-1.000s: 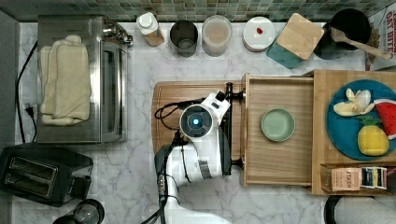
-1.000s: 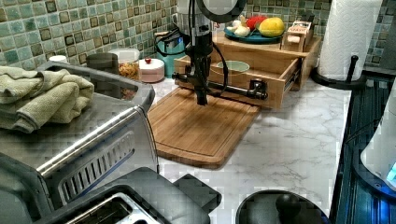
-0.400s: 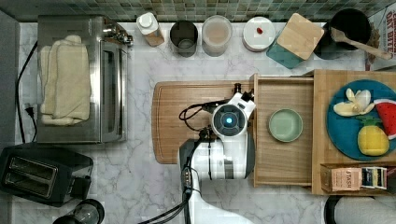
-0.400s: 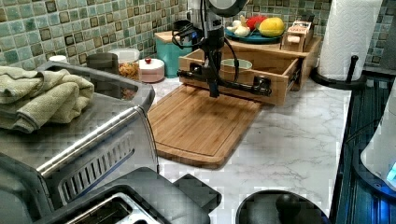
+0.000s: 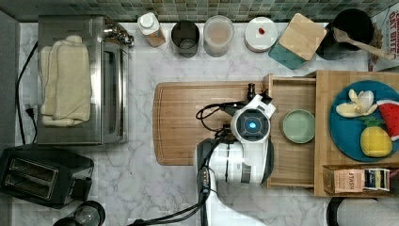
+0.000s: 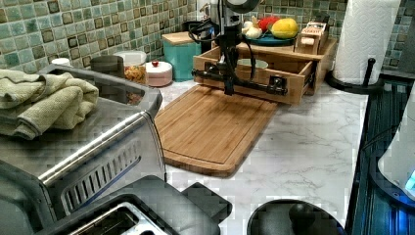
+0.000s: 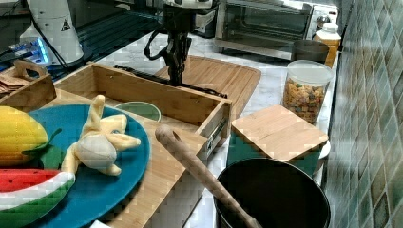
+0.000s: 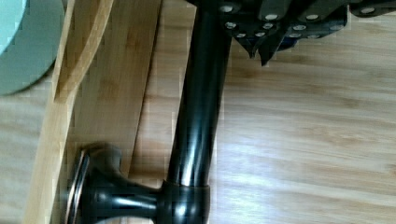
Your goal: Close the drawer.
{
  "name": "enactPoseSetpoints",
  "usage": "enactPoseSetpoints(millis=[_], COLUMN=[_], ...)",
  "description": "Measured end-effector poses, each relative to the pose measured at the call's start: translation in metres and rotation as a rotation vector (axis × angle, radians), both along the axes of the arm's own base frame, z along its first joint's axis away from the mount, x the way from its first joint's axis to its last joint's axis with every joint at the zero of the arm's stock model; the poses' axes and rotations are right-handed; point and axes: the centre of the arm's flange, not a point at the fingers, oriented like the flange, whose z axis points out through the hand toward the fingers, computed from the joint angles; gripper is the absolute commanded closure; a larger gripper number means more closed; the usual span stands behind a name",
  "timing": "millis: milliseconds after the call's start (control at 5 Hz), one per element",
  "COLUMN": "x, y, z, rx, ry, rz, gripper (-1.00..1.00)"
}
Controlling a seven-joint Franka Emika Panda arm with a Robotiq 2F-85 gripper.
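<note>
The drawer point(image 5: 294, 160) is a light-wood box, partly pulled out of the wooden cabinet point(image 5: 324, 117), with a green bowl point(image 5: 298, 125) inside. Its black bar handle point(image 6: 254, 85) runs along the front, above the edge of the cutting board point(image 5: 183, 122). My gripper point(image 6: 228, 90) points straight down, shut, with its tips against the handle's outer side. In the wrist view the gripper point(image 8: 260, 53) sits right beside the bar point(image 8: 201, 93), holding nothing. The right view has the gripper point(image 7: 177, 78) just in front of the drawer's front wall point(image 7: 157, 97).
A blue fruit plate point(image 5: 348, 132) lies on the cabinet top. Jars point(image 5: 219, 35), a teal box point(image 5: 299, 40) and a black pot point(image 5: 350, 28) line the back wall. A toaster oven point(image 5: 80, 80) and a toaster point(image 5: 42, 174) stand on the top view's left. A paper towel roll point(image 6: 367, 39) stands beside the cabinet.
My gripper has moved toward the top view's right, staying against the handle. The drawer has slid further into the cabinet with it.
</note>
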Motion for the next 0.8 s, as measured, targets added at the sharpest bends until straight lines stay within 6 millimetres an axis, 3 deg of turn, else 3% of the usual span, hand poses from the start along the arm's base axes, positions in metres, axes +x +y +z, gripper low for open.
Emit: enactPoseSetpoints(millis=[200, 800], x=[-0.003, -0.023], y=[-0.029, -0.13], z=[-0.004, 0.002], rx=[0.001, 0.032], ry=[-0.005, -0.083], rz=[0.089, -0.095], gripper=[1.0, 1.0])
